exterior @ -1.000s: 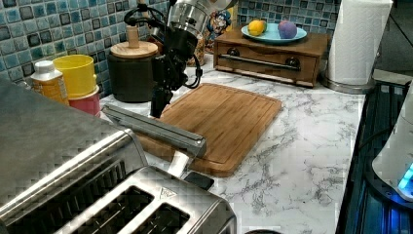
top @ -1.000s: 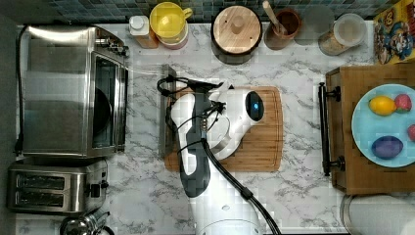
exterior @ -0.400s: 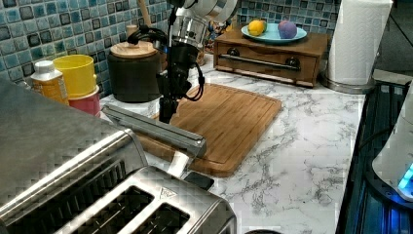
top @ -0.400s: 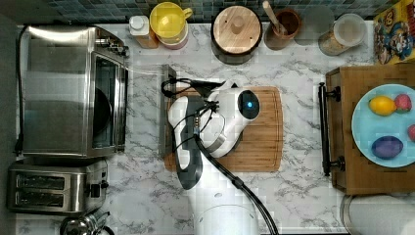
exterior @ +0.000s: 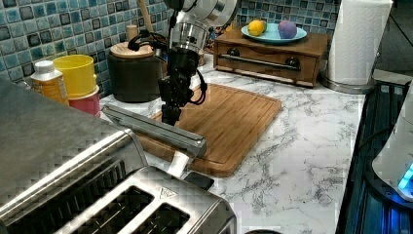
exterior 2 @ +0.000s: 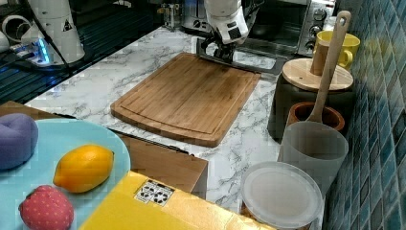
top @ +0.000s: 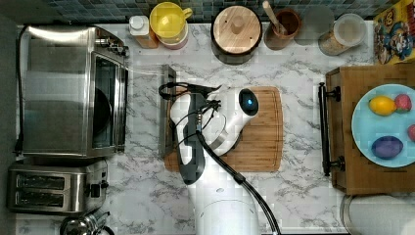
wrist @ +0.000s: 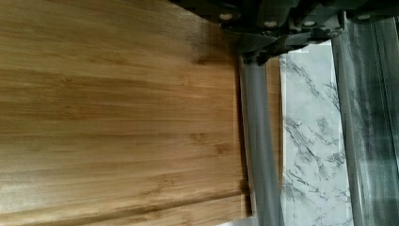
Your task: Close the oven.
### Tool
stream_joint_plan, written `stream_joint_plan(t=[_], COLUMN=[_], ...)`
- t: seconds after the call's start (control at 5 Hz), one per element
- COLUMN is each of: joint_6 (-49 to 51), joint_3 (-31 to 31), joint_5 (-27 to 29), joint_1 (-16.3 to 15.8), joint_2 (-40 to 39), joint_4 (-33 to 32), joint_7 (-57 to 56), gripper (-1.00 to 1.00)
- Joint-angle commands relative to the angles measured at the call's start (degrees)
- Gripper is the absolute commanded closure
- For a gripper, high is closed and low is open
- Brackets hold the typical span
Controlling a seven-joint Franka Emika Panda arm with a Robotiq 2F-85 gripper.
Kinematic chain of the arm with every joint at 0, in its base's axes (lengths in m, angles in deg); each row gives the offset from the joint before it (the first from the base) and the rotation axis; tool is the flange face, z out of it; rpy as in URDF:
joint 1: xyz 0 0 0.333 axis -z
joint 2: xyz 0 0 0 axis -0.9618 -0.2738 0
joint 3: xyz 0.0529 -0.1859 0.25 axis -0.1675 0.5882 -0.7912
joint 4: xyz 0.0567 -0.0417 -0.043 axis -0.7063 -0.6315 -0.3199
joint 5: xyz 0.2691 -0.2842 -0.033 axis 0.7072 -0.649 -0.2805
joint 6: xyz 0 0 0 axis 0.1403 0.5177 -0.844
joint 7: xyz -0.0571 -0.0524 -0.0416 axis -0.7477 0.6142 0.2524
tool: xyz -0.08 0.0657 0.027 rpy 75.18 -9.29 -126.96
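Note:
The stainless-steel oven (top: 63, 93) stands at the top view's left. Its glass door (top: 143, 110) hangs open and lies flat over the counter. The long bar handle (top: 166, 112) runs along the door's outer edge, level with the edge of the wooden cutting board (top: 254, 132). My gripper (exterior: 170, 114) points down at a slant and has its tip right behind the handle (exterior: 156, 129), on the board side. In the wrist view the gripper (wrist: 263, 49) sits at the grey handle bar (wrist: 259, 141), with the board (wrist: 117, 108) beside it. The right view has the gripper (exterior 2: 222, 53) at the handle (exterior 2: 249, 64).
A two-slot toaster (top: 54, 186) stands beside the oven. Along the tiled wall are a yellow cup (top: 169, 22), a dark pot with a wooden lid (top: 237, 32), a utensil jar (top: 281, 22) and a plastic container (top: 342, 34). A wooden drawer box (top: 362, 132) carries a plate of fruit.
My gripper has shifted a little along the handle and dropped lower behind it. The oven door lies flat as before.

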Motion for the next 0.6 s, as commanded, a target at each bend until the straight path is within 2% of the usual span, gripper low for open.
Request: stream_joint_plan(t=[0.2, 0.4, 0.6], joint_6=[0.6, 0.8, 1.6], joint_3=[-3.2, -4.0, -4.9], joint_5=[6.1, 5.4, 7.3], joint_1=[-0.8, -1.9, -1.6], joint_2=[4.6, 1.9, 2.6], joint_4=[5.0, 6.9, 7.0], joint_7=[0.5, 3.4, 3.3], gripper=[1.0, 1.0, 1.0])
